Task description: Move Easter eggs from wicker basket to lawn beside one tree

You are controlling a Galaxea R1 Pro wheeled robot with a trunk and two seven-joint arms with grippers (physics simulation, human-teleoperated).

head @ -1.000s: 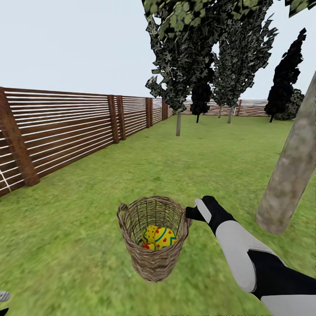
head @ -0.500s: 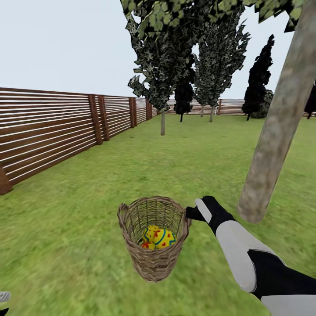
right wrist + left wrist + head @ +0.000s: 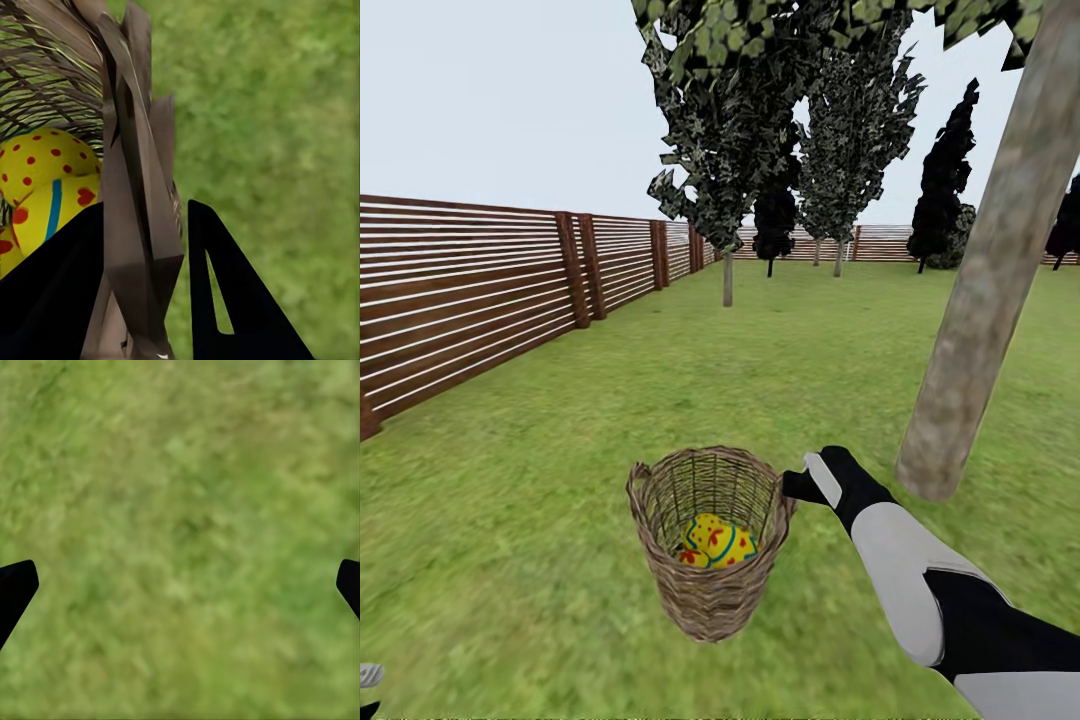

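Place: a fenced garden, outdoors, in a simulator's render.
Ground: broad mottled green lawn [image 3: 690,380].
Boundary: brown horizontal-slat wooden fence [image 3: 470,300] along the left and far side.
Plants: thick leaning grey-brown tree trunk [image 3: 980,300] near right; thin-trunked grey-green trees [image 3: 730,150] and dark cypress-like trees [image 3: 945,190] far.
Above: pale open sky [image 3: 500,90].

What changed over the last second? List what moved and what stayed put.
The whole head view swung right, so the leaning tree trunk and fence slid left in frame: camera motion, not theirs. The right gripper stays clamped on the wicker basket rim, eggs inside. The left gripper still hangs open over the lawn.
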